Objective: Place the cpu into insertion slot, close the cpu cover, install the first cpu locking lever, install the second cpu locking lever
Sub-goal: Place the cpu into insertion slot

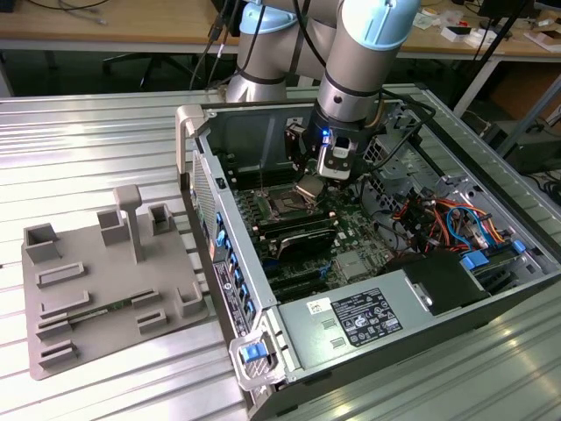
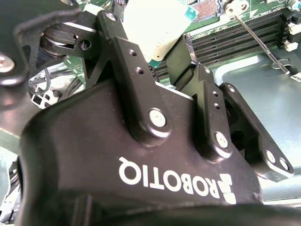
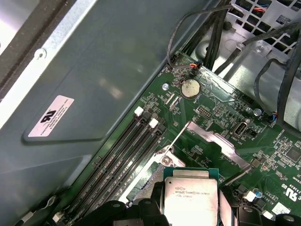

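Item: cpu [image 3: 190, 197] — small flat chip, likely light, stiff and fragile; best taken by opposite edges. Pinched so between the jaws of the gripper [image 2: 149, 37], aloft inside the case [image 1: 254, 132], near the insertion slot [image 1: 287, 206].
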`<state>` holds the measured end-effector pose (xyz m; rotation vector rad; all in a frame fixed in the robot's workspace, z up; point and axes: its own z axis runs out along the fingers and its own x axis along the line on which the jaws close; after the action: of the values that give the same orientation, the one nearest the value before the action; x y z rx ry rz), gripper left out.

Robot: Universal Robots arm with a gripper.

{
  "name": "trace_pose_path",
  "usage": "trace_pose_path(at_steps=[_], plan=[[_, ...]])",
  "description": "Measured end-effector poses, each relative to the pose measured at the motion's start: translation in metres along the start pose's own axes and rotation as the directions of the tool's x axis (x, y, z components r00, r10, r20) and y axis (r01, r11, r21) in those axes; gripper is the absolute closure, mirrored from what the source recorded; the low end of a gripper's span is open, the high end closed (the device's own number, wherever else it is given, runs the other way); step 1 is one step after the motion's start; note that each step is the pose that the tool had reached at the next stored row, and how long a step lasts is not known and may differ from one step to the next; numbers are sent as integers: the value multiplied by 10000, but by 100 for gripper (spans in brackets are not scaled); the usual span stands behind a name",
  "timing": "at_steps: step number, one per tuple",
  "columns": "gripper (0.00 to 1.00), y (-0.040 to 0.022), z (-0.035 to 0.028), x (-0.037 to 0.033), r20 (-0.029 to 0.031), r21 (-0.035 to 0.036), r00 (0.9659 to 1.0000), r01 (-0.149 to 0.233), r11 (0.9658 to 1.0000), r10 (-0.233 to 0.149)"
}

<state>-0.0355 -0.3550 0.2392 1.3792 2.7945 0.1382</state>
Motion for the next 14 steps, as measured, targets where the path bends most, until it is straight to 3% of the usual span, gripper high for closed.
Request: trace_pose_path(at_steps=[14], plan=[[45,0,3,0,23,-5,9997,-254,9997,254]])
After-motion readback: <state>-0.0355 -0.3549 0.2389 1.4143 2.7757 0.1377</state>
